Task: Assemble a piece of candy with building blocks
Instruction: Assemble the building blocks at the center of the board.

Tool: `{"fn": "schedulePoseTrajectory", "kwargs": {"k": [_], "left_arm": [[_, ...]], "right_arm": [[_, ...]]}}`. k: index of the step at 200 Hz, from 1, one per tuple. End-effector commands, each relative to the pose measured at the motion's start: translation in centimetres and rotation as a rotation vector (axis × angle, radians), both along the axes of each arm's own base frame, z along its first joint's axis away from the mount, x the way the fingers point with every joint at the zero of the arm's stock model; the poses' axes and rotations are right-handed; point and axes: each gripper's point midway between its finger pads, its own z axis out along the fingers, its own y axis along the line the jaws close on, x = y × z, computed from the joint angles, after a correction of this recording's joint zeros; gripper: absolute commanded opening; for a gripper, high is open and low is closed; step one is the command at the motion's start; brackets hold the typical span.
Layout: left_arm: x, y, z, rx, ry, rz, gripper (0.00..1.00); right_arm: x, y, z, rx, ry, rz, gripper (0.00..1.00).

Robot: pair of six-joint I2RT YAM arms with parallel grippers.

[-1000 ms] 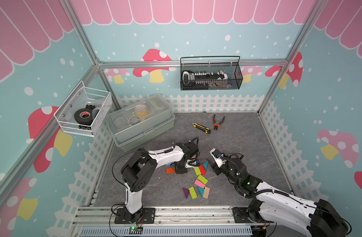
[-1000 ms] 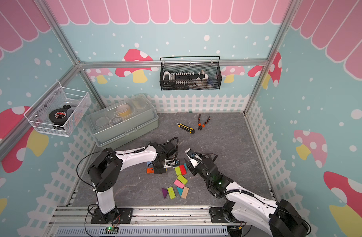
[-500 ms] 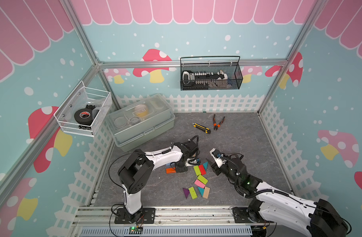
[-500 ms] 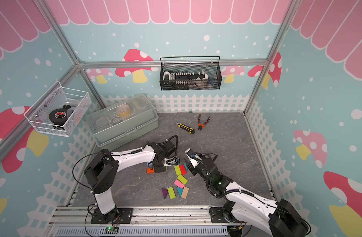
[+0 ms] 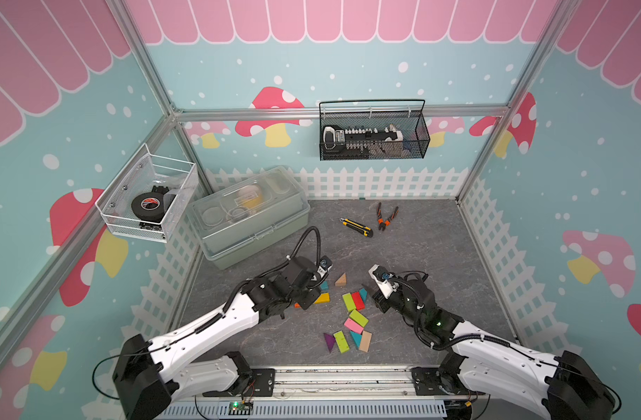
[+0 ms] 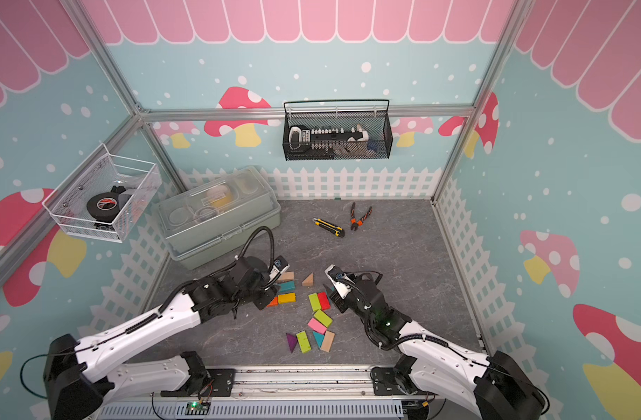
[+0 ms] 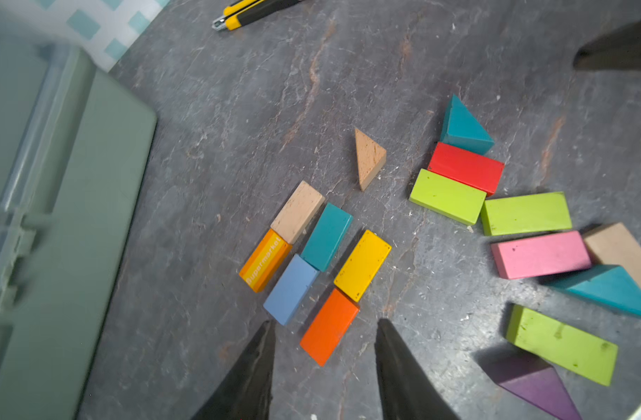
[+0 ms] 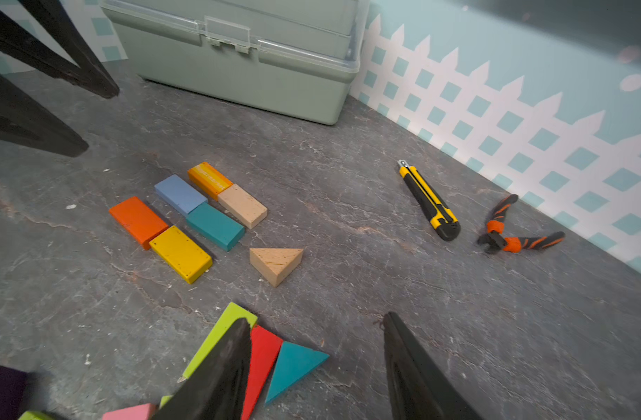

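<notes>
My left hand [image 7: 324, 367] hangs low over the desk [image 7: 420, 72], fingers parted and grasping nothing; the orange block [image 7: 329, 326] lies between the tips, untouched. This block closes a six-piece cluster: striped orange block [image 7: 265, 260], tan block [image 7: 297, 211], blue block [image 7: 291, 289], teal block [image 7: 326, 236], yellow block [image 7: 362, 265]. A tan wedge [image 7: 369, 158] lies just beside it. My right hand [image 8: 315, 367] is likewise released and empty, above the red block [image 8: 262, 360] and teal wedge [image 8: 293, 367]. The remaining blocks lie scattered nearer the desk's front edge in both top views.
</notes>
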Motion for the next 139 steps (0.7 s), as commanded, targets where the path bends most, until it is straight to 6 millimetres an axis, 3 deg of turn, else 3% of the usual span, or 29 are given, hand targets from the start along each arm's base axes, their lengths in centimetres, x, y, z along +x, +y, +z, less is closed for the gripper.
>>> {"fn": "schedulePoseTrajectory", "kwargs": {"k": [1, 26, 63, 107, 139], "left_arm": [[-0.5, 1.1, 0.2, -0.248, 0.036, 0.24, 0.45], [-2.2, 1.9, -1.7, -0.406, 0.073, 0.314, 0.47], [-3.4, 4.0, -5.9, -0.378, 0.136, 0.427, 0.48], [-4.3, 4.1, -8.5, -0.4, 0.18, 0.463, 0.48], [-4.3, 3.8, -9.2, -0.372, 0.195, 0.466, 0.47]], "right_arm": [[-0.9, 2.9, 0.2, 0.007, 0.067, 0.105, 0.58], [-0.9, 5.1, -1.1, -0.047, 0.14, 0.117, 0.58], [-0.5, 7.1, -3.1, -0.091, 0.217, 0.073, 0.57], [-0.7, 9.8, -6.3, -0.145, 0.305, 0.049, 0.55], [-0.5, 11.0, -7.9, -0.175, 0.336, 0.034, 0.54]]}}
